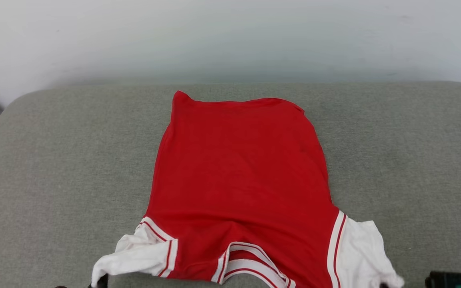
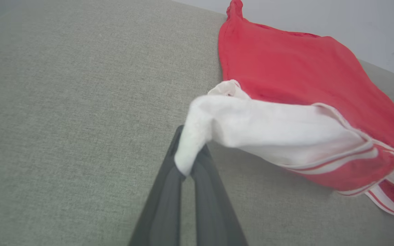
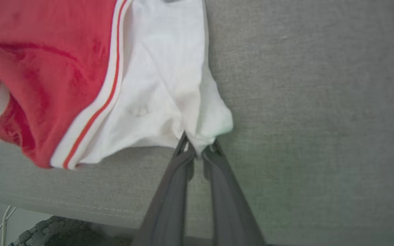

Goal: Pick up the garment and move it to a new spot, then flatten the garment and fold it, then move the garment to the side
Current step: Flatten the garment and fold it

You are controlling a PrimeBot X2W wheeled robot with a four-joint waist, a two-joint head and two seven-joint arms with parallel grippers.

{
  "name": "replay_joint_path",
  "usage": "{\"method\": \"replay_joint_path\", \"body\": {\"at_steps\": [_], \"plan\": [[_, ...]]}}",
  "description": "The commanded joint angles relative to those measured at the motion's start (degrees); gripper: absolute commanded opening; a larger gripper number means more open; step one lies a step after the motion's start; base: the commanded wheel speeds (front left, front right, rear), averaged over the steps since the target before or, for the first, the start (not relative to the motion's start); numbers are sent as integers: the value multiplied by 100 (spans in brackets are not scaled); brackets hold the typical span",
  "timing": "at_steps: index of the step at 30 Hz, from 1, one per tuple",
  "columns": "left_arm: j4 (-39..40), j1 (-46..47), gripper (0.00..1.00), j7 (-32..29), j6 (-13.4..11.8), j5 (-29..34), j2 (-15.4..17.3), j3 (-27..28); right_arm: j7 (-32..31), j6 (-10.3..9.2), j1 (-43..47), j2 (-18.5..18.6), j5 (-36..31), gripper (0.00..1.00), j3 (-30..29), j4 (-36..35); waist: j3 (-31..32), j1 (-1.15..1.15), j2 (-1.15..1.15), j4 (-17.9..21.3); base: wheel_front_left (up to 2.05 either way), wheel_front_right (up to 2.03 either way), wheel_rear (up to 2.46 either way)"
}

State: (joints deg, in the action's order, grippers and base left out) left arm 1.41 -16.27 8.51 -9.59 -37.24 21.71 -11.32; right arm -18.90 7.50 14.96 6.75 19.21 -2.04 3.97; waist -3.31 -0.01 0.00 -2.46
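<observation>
Head view: the garment (image 1: 238,168) lies plain red side up in the middle of the grey cushion (image 1: 54,160), hem toward the far edge, striped collar (image 1: 250,264) at the near edge. The left sleeve (image 1: 134,256) is pulled out toward the near-left corner, with the dark tip of the left gripper (image 1: 101,282) at its end. The right sleeve (image 1: 362,252) spreads toward the near-right corner.

Left wrist view: the left gripper (image 2: 187,172) has its fingers closed tight on the tip of the white left sleeve (image 2: 268,126), which is lifted off the cushion. The red body (image 2: 303,68) lies flat beyond.

Right wrist view: the right gripper (image 3: 199,150) is pinched nearly together on the right sleeve (image 3: 156,85) corner, close to the cushion's near edge. A white cable (image 3: 3,222) hangs below that edge.
</observation>
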Motion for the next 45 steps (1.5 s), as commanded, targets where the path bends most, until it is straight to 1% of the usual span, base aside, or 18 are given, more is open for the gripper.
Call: {"method": "replay_joint_path", "body": {"at_steps": [1,6,9,12,15,20,23,24,26,30,36,37,40,45], "plan": [[46,66,0,-7,-4,45,-7,-20,64,-2,-106,-41,21,100,-11,-91,-18,1,0,-38,0,0,0],[357,291,0,26,-42,201,-85,-194,488,-2,-738,-102,145,100,-267,-458,-171,1,0,-211,0,0,0],[542,448,0,46,-52,264,-108,-241,517,-2,-1444,6,236,100,-565,-302,-390,1,0,-348,0,0,0],[710,630,0,94,-15,341,-145,-310,336,-1,-2318,191,348,100,-766,156,-625,1,0,-527,0,0,0],[798,876,0,111,81,425,-178,-450,-33,-1,-3231,522,422,100,-812,763,-872,1,0,-792,0,0,0],[829,1317,0,248,272,512,-326,-657,-947,-2,-4635,1027,404,100,-496,1710,-1290,1,0,-1171,0,0,0],[800,1574,0,344,410,562,-424,-788,-1534,-2,-5374,1242,357,100,-286,2193,-1535,1,0,-1378,0,0,0],[701,1861,0,439,619,580,-548,-936,-2180,-1,-6135,1377,267,100,-88,2752,-1848,1,0,-1619,0,0,0],[627,1986,0,474,718,568,-598,-975,-2363,-2,-6425,1417,185,100,0,2982,-1979,1,0,-1717,0,0,0],[438,2146,0,538,846,531,-686,-987,-2627,-2,-6676,1265,102,100,16,3518,-2172,1,0,-1808,0,0,0],[200,2273,0,590,989,508,-729,-994,-3117,-4,-6509,902,26,100,-73,4508,-2220,1,0,-1795,0,0,0],[108,2281,0,600,1017,510,-724,-988,-3191,-2,-6532,787,-19,0,-89,4757,-2153,1,0,-1750,0,0,0],[33,2283,0,603,1016,510,-685,-973,-3042,-2,-6712,818,-82,0,-4,4748,-2036,1,0,-1693,0,0,0],[-113,2159,0,588,973,490,-606,-924,-2849,-3,-6950,1092,-113,0,242,4609,-1639,1,0,-1539,0,0,0]]}}
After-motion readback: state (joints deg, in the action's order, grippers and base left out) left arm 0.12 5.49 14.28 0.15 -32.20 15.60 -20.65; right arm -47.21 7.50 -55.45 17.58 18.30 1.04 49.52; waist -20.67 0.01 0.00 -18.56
